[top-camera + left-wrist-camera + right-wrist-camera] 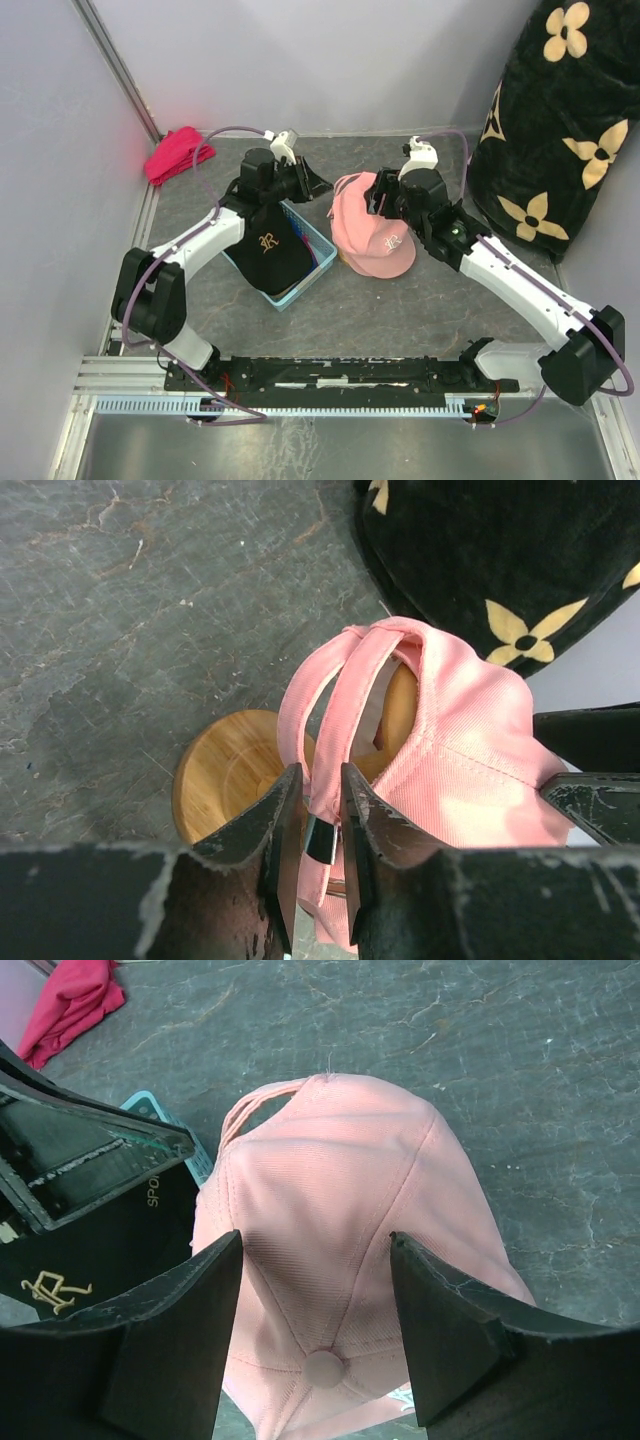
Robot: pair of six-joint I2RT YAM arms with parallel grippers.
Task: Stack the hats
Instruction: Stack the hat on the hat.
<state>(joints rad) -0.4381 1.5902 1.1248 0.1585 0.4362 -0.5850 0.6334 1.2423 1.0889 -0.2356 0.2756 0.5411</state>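
On the grey table (430,300) the left gripper (320,772) pinches the pink cap (470,780) by its strap (330,710), likely to seat it on the wooden stand (225,770) (right gripper (315,1240) spread wide above).

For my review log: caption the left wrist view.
Left tool straddling the pink cap's back strap over a wooden stand.

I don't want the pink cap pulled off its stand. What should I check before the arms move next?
1. Pink cap sits on the wooden stand: ok.
2. Left fingers flank the cap's back strap: ok.
3. Strap actually pinched: cannot tell.
4. Right fingers open over the cap's crown: ok.
5. Black cap stacked: not ok, it lies in the blue basket.
6. Red cloth away from both arms: ok.
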